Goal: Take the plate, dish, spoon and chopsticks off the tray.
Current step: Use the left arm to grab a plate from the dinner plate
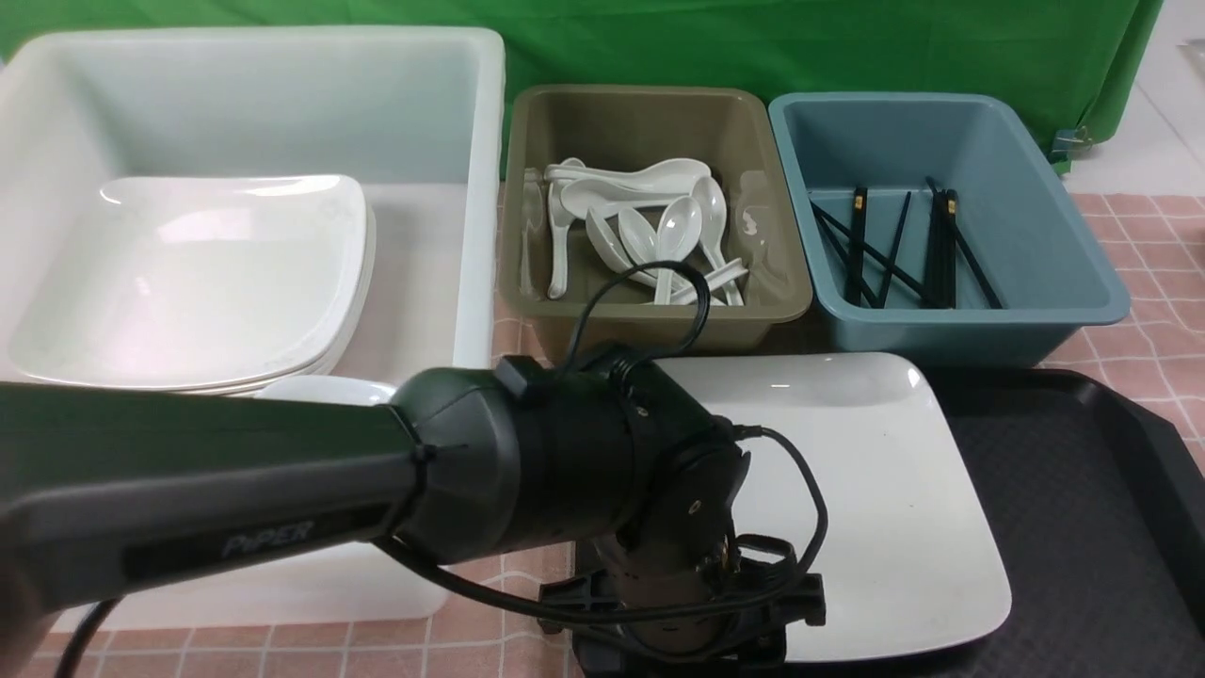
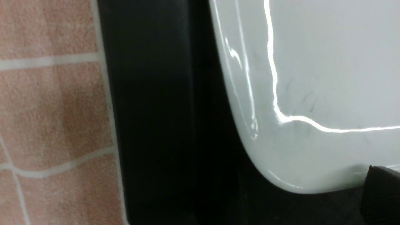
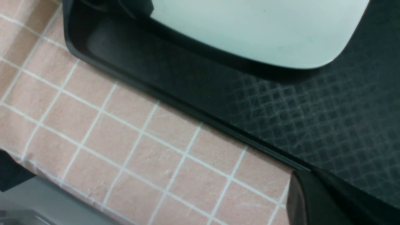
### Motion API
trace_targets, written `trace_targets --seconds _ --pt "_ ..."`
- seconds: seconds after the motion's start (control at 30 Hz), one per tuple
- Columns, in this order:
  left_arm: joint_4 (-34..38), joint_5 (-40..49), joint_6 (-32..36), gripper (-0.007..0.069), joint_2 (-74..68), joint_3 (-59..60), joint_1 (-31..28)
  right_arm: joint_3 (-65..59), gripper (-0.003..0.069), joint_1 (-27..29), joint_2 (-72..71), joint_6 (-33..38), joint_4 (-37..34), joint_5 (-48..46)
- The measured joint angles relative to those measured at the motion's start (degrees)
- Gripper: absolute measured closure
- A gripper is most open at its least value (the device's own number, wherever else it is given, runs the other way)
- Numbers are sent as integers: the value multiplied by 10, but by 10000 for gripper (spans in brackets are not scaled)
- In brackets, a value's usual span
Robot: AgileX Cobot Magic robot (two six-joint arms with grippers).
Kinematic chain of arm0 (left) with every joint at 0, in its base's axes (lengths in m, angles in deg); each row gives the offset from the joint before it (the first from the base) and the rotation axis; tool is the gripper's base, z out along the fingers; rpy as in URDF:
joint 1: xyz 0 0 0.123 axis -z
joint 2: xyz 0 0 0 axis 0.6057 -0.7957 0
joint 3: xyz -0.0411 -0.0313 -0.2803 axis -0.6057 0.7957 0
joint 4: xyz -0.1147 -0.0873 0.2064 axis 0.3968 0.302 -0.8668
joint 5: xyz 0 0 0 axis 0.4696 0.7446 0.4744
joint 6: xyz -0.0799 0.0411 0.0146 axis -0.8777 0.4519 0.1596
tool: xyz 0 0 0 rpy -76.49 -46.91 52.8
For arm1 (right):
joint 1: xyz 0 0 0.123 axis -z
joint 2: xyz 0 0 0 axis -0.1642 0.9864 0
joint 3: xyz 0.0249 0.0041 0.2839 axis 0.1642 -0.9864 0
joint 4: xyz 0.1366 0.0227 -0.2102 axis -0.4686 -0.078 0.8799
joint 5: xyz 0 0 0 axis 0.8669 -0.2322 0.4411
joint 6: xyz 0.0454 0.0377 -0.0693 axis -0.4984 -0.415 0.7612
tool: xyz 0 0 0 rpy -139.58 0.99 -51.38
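The plate (image 1: pixel 847 490) lies flat on the left part of the tray (image 1: pixel 1083 508). Its near-left corner sits just inside the tray's left rim (the left wrist view shows a dark strip of tray between that corner and the rim).

The left arm (image 1: pixel 282 490) stretches across in front of the tray's left side. Its wrist bends down, so the left end effector (image 1: pixel 680 645) hangs at the tray's near-left corner, right by the plate's corner. Its jaws stand wide apart and grip nothing. 1 finger (image 2: pixel 382 193) shows at the plate's rim; whether it touches I cannot tell.

The right end effector (image 3: pixel 315 200) is outside the front view. Its own camera puts it over the desk (image 3: pixel 125 140) (spread with a pink checked cloth), just outside the tray's near rim. Its jaws are closed, with nothing seen between them.

Beyond the tray's far edge stand 2 bins side by side. The olive bin (image 1: pixel 640 122), behind the tray's left part, holds a heap of white spoons (image 1: pixel 678 226). The blue bin (image 1: pixel 904 132), behind the tray's right part, holds black chopsticks (image 1: pixel 937 245) with gold bands. Off the tray's left side, and reaching further back, a large white bin (image 1: pixel 264 104) holds a stack of square white plates (image 1: pixel 188 273).
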Motion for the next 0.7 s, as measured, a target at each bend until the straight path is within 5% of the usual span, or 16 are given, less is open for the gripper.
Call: trace_targets --seconds 0.33,0.7 --pt "-4 -135 -12 127 -17 2 -1 0 598 0 0 -2 0 -3" --pt "-17 -75 -1 145 73 3 -5 0 596 0 0 -2 0 -4"
